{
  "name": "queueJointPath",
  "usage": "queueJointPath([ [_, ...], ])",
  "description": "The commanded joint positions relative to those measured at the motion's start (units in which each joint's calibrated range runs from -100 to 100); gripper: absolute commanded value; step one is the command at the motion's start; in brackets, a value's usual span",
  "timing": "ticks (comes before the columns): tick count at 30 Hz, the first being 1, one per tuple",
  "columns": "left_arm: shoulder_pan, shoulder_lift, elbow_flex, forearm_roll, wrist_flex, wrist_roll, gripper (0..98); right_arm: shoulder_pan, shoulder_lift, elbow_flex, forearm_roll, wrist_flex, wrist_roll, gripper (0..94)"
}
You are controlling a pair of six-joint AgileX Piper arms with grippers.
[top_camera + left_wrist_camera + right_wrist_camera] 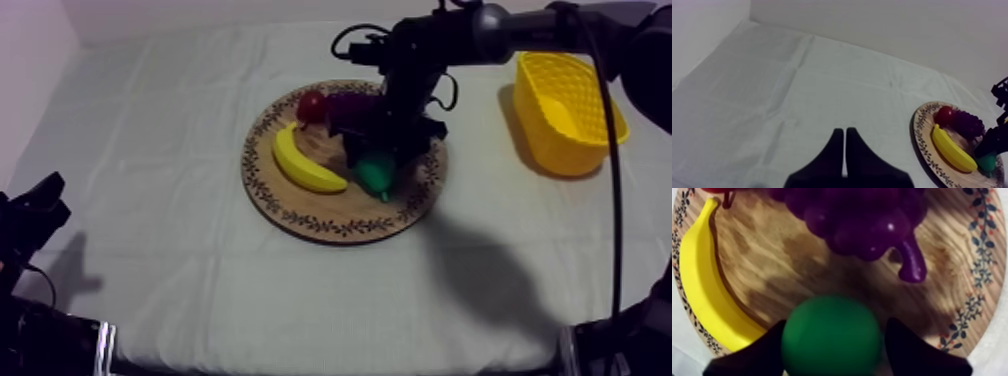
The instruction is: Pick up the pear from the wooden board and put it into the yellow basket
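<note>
The green pear lies on the round wooden board, at its right-hand side. My right gripper has come down over it from the upper right. In the right wrist view its black fingers stand apart, one on each side of the pear; the gripper is open, one finger at the pear's edge, a thin gap at the other. The yellow basket stands at the far right. My left gripper is shut on nothing and rests low at the left.
A banana, a small red fruit and purple grapes share the board. The grapes lie just beyond the pear, the banana beside it. Open cloth lies between board and basket.
</note>
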Motion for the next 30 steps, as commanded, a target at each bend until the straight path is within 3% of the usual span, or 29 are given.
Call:
queueJointPath([
  [1,-0.01,0.00,0.03,0.01,-0.01,0.02,0.1,0.20,0.30,-0.40,-0.22,1.25,0.07,46.3],
  [10,-0.01,0.00,0.03,0.01,-0.01,0.02,0.1,0.60,-2.83,1.42,0.00,2.99,0.18,38.3],
  [19,-0.01,0.00,0.03,0.01,-0.01,0.02,0.1,1.08,-19.61,7.28,2.19,6.72,-0.55,37.5],
  [30,-0.01,0.00,0.03,0.01,-0.01,0.02,0.1,9.27,-37.78,9.07,5.10,9.81,-0.50,37.0],
])
